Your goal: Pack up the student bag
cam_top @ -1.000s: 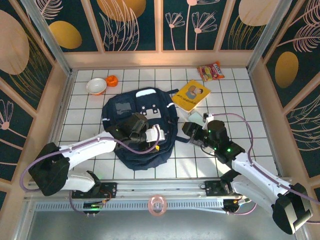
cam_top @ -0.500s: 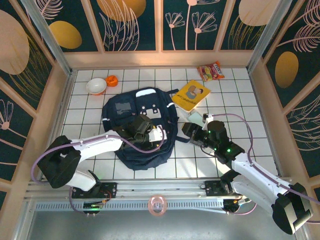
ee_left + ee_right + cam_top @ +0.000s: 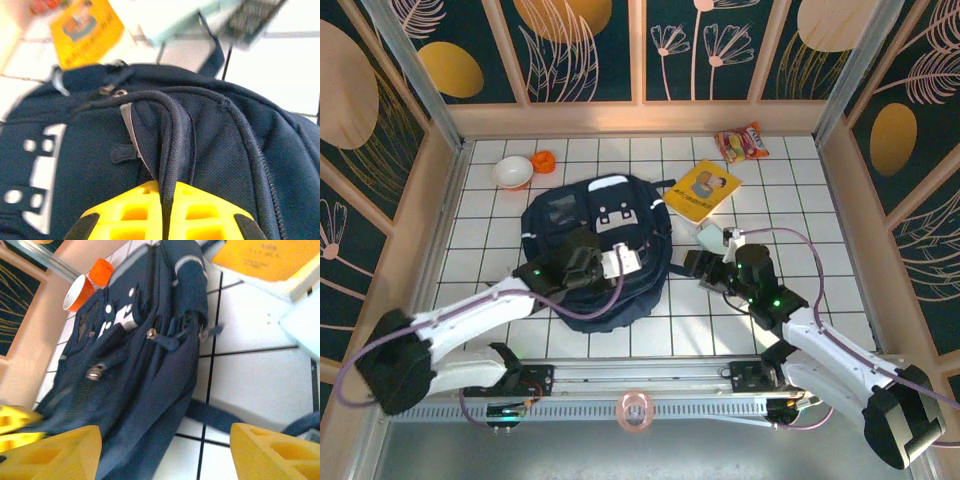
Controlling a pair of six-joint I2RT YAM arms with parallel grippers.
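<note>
left gripper [image 3: 165, 220]: clamped on a dark piped fabric edge of the student bag's opening
right gripper [image 3: 162, 452]: jaws spread wide, hovering just right of the bag, over a dark strap
bag: flat on the table, left of centre, pale patch toward the far wall
surface: white tiled table [image 3: 800, 230], dark grid lines
room: wood-framed walls, dark floral panels on three sides
edges: yellow book [image 3: 707, 190] just beside the bag's far-right corner; snack packet [image 3: 742, 142] at the far wall
open room: bare tiles right of the book and along the near-right
containers: bowl [image 3: 512, 172] far-left, open side up, inside plain white; bag contents cannot tell
</note>
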